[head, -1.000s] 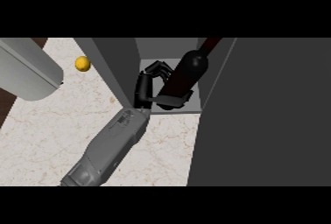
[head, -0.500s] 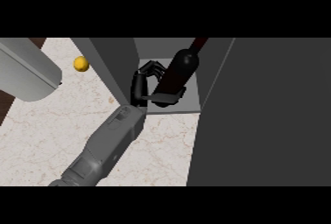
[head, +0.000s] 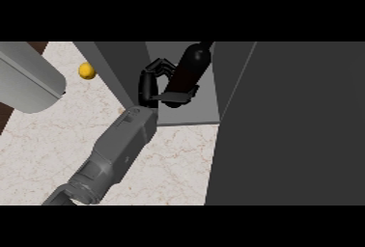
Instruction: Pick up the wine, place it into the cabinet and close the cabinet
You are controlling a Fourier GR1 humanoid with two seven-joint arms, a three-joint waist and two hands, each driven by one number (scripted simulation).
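Note:
The dark wine bottle (head: 192, 65) stands nearly upright inside the open grey cabinet (head: 203, 113), neck toward the top of the view. My left hand (head: 151, 87) reaches into the cabinet from the lower left. Its fingers curl against the bottle's left side and its thumb lies at the bottle's base. The bottle's lower part is partly hidden by the hand. The cabinet's dark door (head: 292, 125) stands open at the right. A light-grey cylindrical object shows at the upper left; the right hand is out of view.
A small yellow fruit (head: 86, 70) lies on the marble counter (head: 57, 140) left of the cabinet's side wall (head: 114, 62). The open door fills the right side of the view.
The left hand and the wine bottle have moved deeper into the cabinet, and the bottle now stands straighter. The forearm has followed.

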